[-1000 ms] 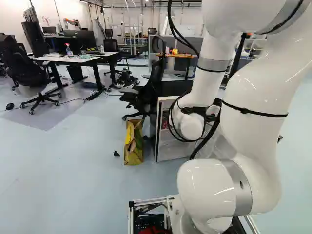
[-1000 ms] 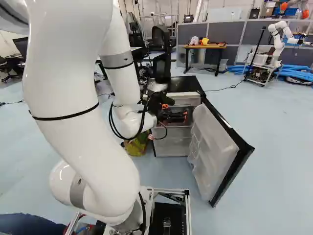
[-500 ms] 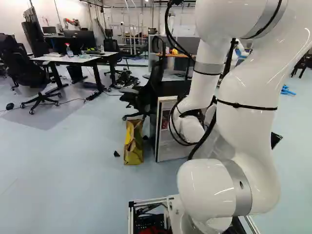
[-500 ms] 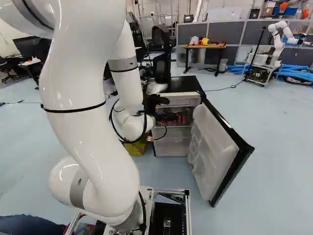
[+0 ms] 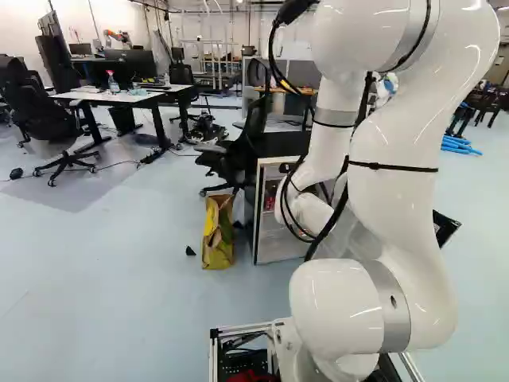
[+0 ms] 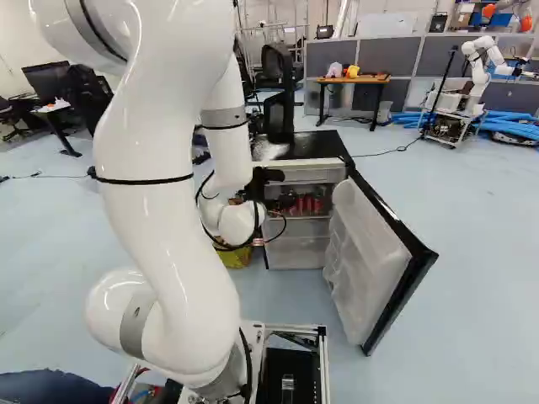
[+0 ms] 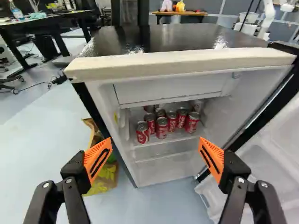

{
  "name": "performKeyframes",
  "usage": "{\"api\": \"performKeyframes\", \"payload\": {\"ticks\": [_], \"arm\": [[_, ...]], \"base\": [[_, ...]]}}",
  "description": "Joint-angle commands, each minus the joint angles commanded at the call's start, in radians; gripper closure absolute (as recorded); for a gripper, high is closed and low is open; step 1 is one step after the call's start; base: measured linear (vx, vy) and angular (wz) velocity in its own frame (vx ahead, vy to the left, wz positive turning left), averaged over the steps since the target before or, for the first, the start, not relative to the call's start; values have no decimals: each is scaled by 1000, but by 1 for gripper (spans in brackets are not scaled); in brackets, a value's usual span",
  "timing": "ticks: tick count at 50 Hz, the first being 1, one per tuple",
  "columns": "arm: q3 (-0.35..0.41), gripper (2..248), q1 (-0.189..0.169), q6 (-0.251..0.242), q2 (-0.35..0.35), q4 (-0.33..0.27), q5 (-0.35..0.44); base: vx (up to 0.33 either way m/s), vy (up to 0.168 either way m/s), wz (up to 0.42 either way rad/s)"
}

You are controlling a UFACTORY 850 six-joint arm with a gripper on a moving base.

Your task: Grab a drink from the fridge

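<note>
The arm point(image 6: 160, 227) arches down left of the open fridge door point(image 6: 366, 244), gripper point(image 6: 276, 204) released, fingers wide apart; at least 6 red soda cans point(image 7: 161, 129) stand on the shelf point(image 7: 163, 141) ahead.

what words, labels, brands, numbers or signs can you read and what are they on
No text reads for certain.
Cans in the fridge: white lettering on red, too small to read.
Spray bottle on the desk: any label is too small to read.
Fridge front rim: no print visible.
</note>
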Motion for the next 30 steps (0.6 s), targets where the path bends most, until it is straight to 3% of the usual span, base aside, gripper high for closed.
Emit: {"api": "performKeyframes", "payload": {"ticks": [14, 30], "arm": [[-28, 3, -24, 0, -57, -80, 0], [-63, 3, -55, 0, -124, -88, 0]], "base": [[0, 0, 0], [0, 0, 0]]}}
